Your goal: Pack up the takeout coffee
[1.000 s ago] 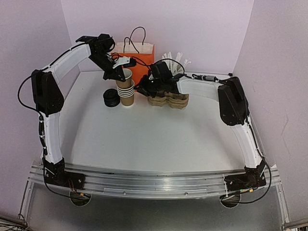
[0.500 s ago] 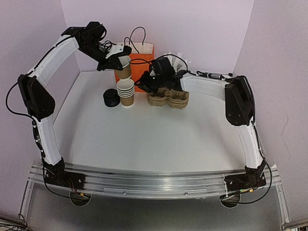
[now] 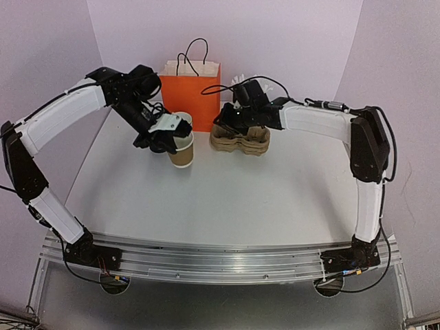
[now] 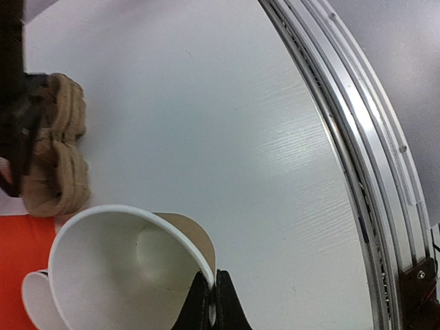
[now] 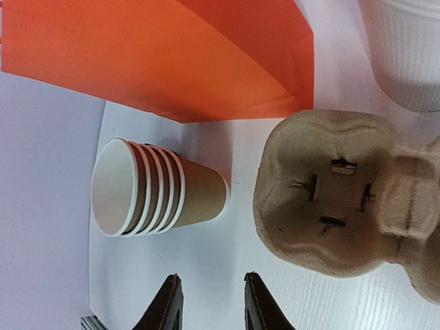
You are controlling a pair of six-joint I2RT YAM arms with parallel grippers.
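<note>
Between lilac walls (image 3: 289,41), white, perhaps laminate table (image 3: 227,185).

Both arms are the same build, fwiw: chunky white shells on the long links of the left arm (image 3: 65,117) and right arm (image 3: 313,122), with black housings at every joint. Thin black cables (image 3: 392,151) loop loose alongside them. The bases (image 3: 89,253) are black too. Left tool (image 4: 210,302) and right tool (image 5: 211,280) have slim black fingers (image 5: 165,308).
</note>
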